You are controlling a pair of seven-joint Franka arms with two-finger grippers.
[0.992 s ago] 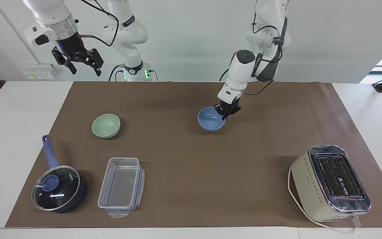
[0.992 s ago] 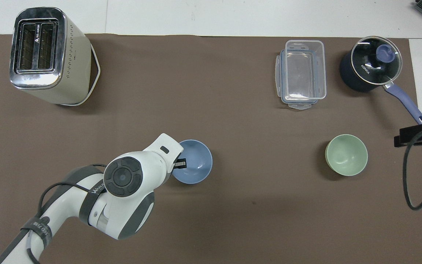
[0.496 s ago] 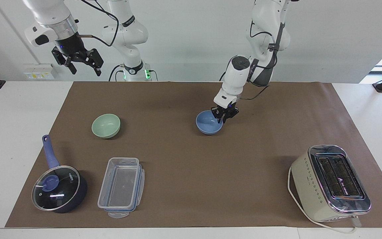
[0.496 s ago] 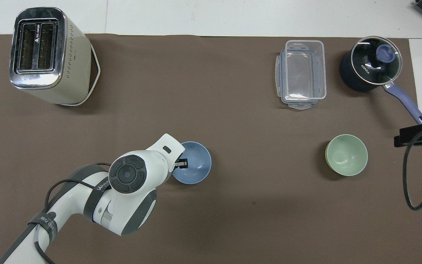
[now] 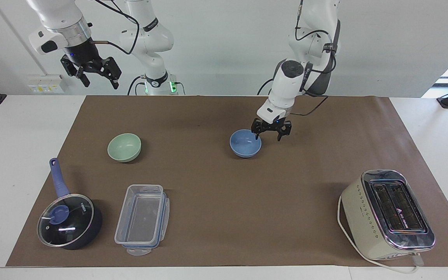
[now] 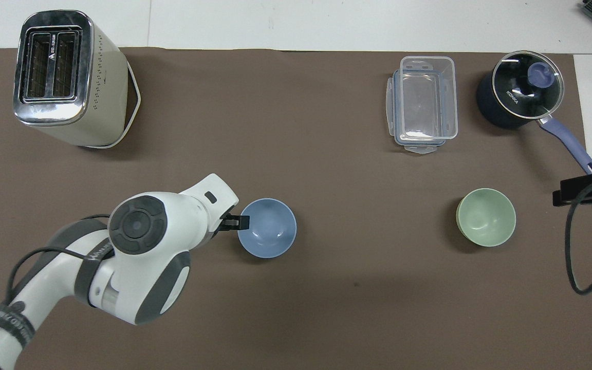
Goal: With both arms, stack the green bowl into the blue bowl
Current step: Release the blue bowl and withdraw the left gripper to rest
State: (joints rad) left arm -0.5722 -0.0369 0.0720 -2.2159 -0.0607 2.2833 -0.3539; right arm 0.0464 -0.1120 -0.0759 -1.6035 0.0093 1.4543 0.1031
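The periwinkle-blue bowl [image 5: 245, 143] stands upright on the brown mat near the table's middle; it also shows in the overhead view [image 6: 267, 227]. My left gripper [image 5: 268, 138] is open and empty, low beside the blue bowl's rim toward the left arm's end, with one finger [image 6: 239, 222] at the rim. The pale green bowl [image 5: 124, 147] stands upright on the mat toward the right arm's end, also in the overhead view [image 6: 485, 217]. My right gripper [image 5: 91, 73] is open and empty and waits high up over the table's edge at the right arm's end.
A cream toaster [image 5: 387, 214] stands farther from the robots at the left arm's end. A clear lidded container [image 5: 142, 219] and a dark blue saucepan with a glass lid [image 5: 68, 221] stand farther from the robots than the green bowl.
My left gripper has opened, let go of the blue bowl's rim and drawn back a little toward the left arm's end. The blue bowl now rests on the mat. The right arm has not moved.
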